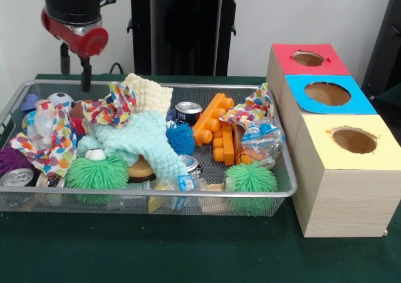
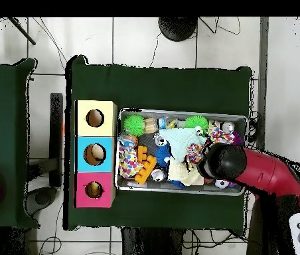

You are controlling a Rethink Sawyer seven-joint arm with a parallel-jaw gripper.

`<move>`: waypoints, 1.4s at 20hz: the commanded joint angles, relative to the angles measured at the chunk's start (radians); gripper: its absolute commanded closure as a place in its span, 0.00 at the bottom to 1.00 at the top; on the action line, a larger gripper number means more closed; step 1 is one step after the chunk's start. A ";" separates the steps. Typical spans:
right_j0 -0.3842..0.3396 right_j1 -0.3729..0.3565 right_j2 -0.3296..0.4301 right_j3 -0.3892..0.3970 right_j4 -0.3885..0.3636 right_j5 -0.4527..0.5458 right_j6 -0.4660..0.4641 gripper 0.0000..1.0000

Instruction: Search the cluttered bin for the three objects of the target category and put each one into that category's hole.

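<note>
Front view: wire-mesh bin [image 1: 285, 189] at centre-left on table [image 1: 188, 252]; three boxes [image 1: 344, 170] in a row just beside, at 3 o'clock. Inside bin: toy block [image 1: 213, 128] at centre-right, knit cloth [image 1: 141, 139] at centre, spiky ball [image 1: 250, 178] at 5 o'clock.

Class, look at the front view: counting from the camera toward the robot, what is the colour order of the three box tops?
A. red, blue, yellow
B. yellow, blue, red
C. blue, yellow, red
B: the yellow-topped box stands nearest, the blue-topped box behind it, the red-topped box farthest.
</note>
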 commanded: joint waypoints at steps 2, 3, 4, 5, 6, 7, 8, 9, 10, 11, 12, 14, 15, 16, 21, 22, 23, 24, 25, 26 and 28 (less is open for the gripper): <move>0.038 0.045 0.078 0.113 0.105 0.062 0.123 0.00; 0.041 0.044 0.077 0.116 0.119 0.068 0.126 0.00; 0.048 0.041 0.073 0.116 0.129 0.078 0.128 0.00; 0.057 0.036 0.068 0.116 0.134 0.083 0.130 0.00; 0.064 0.033 0.064 0.115 0.137 0.076 0.130 0.00; 0.074 0.031 0.059 0.120 0.138 0.059 0.132 0.00; 0.085 0.027 0.053 0.118 0.141 0.058 0.135 0.00; 0.096 0.022 0.043 0.113 0.140 0.060 0.137 0.00; 0.104 0.019 0.037 0.111 0.141 0.061 0.138 0.00; 0.110 0.015 0.031 0.118 0.146 0.055 0.145 0.00; 0.111 0.009 0.032 0.124 0.152 0.048 0.141 0.00; 0.120 -0.003 0.024 0.128 0.162 0.068 0.140 0.00; 0.124 -0.007 0.019 0.131 0.164 0.065 0.140 0.00; 0.127 -0.013 0.018 0.136 0.171 0.065 0.140 0.00; 0.147 -0.017 0.009 0.148 0.196 0.039 0.159 0.00; 0.152 -0.014 0.006 0.148 0.202 0.037 0.163 0.00; 0.161 -0.016 0.001 0.153 0.209 0.034 0.175 0.00; 0.167 -0.017 -0.002 0.158 0.216 0.022 0.182 0.00; 0.171 -0.018 0.001 0.173 0.230 0.009 0.192 0.00; 0.175 -0.023 0.001 0.180 0.243 0.006 0.200 0.00; 0.189 -0.035 -0.003 0.190 0.268 0.008 0.218 0.00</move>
